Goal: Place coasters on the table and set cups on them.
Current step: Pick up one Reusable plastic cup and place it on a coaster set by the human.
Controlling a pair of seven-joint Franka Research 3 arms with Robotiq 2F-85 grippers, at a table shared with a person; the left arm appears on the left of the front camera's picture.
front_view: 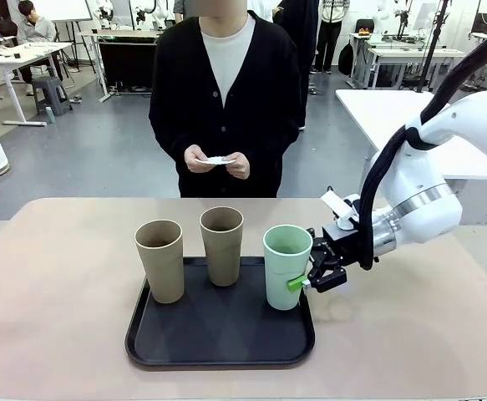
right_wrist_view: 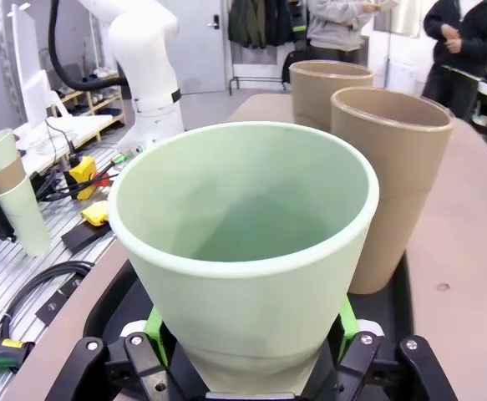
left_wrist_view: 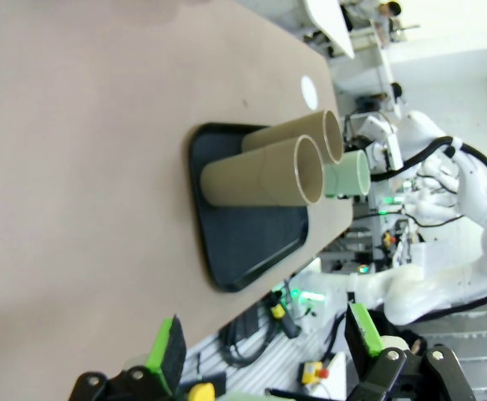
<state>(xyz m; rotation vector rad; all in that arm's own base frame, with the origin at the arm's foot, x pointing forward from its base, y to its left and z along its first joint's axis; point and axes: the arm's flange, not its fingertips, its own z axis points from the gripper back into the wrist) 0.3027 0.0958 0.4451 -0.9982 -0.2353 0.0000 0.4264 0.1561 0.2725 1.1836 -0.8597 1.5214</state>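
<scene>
Big beige table [front_view: 51, 276], busy lab behind it, and a person [front_view: 226, 100] standing at the far side. The mint green cup [front_view: 286, 266] is at the right edge of the black tray [front_view: 218, 344], and the right gripper [front_view: 303, 282] has it: fingers clamped on either side, low on its wall, green pads pressed in. The wrist camera looks straight into it, and it's empty. Whether its base rests on the tray or sits just clear, I can't tell.

To its left stand two beige-brown cups, the middle cup [front_view: 222, 244] farther back and the left cup [front_view: 160, 259] nearer. Both are upright on the tray with nothing showing inside, though their bottoms are out of sight.

The left gripper [left_wrist_view: 264, 342] hangs well away from the tray, fingers spread wide, nothing between them.

At the far side, the person's hands [front_view: 238, 165] hold the white coasters [front_view: 218, 159] at the waist. How many is too small to make out.
</scene>
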